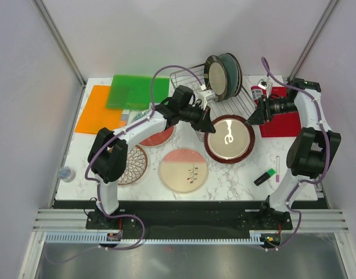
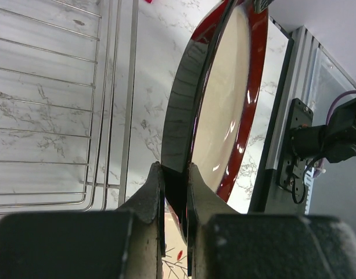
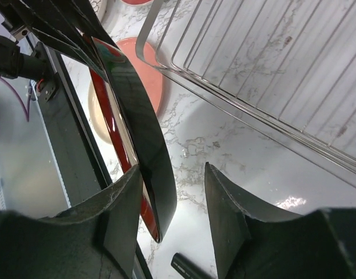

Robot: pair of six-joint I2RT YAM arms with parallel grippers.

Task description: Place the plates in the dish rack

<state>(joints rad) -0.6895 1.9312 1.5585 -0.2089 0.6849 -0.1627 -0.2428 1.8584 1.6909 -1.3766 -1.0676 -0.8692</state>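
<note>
The cream plate with a maroon rim [image 1: 229,138] is held tilted over the table in front of the dish rack [image 1: 240,103]. My left gripper [image 1: 205,123] is shut on its left rim; in the left wrist view both fingers pinch the dark edge of this plate [image 2: 224,110] at my left gripper [image 2: 176,174]. My right gripper [image 1: 251,115] is open at the plate's right rim. In the right wrist view that plate [image 3: 137,116] lies against one finger of my right gripper [image 3: 173,180], with a gap to the other. Three plates [image 1: 222,75] stand in the rack.
A pink-cream sprig plate [image 1: 183,170], a brown petal plate [image 1: 133,164] and a red plate [image 1: 157,136] lie on the table under the left arm. Green [image 1: 137,91], orange [image 1: 99,110] and red [image 1: 280,119] boards lie at the back. A highlighter [image 1: 264,176] and a pen [image 1: 277,168] lie front right.
</note>
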